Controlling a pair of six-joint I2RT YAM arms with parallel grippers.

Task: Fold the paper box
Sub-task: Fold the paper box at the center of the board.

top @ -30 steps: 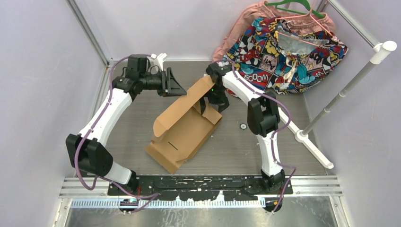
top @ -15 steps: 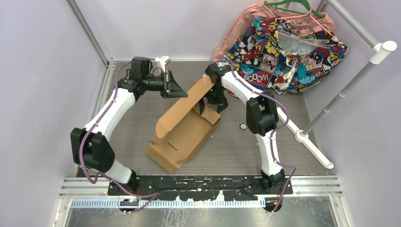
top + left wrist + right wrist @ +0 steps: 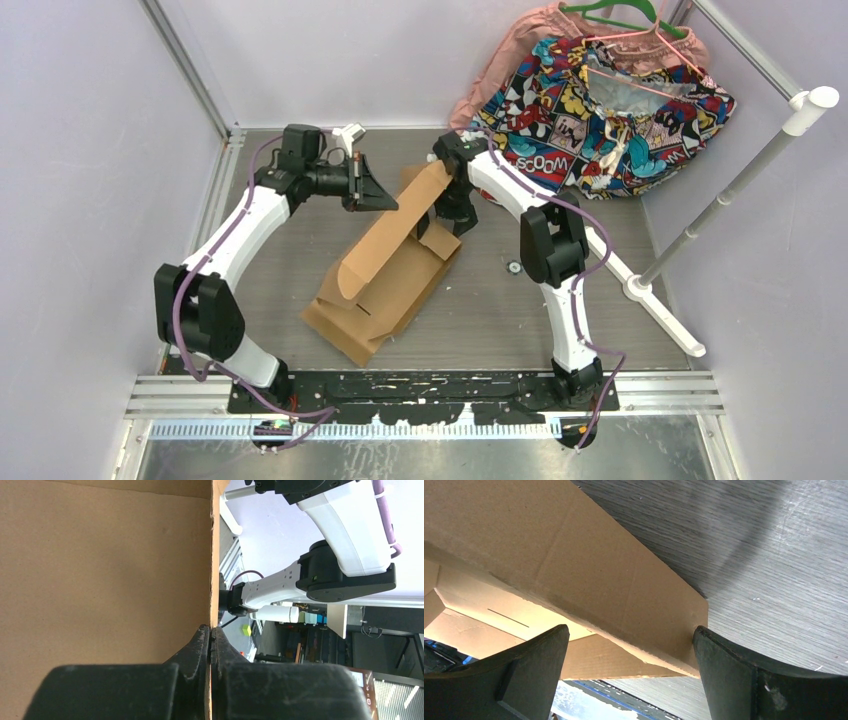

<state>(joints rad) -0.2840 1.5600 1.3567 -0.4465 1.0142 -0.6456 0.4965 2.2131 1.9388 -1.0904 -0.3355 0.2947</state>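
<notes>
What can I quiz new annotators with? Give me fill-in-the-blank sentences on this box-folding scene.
1. The left fingers are ____ on the edge of a raised flap of the paper box.
2. The right fingers stand ____, with cardboard between them.
3. The comic-print cloth lies at the far ____ corner of the table.
Missing words: shut; open; right.

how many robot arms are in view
2. Left arm at left, its fingers shut on the paper box flap edge; right arm at right, its fingers open astride the box's far wall. None seems hidden.
</notes>
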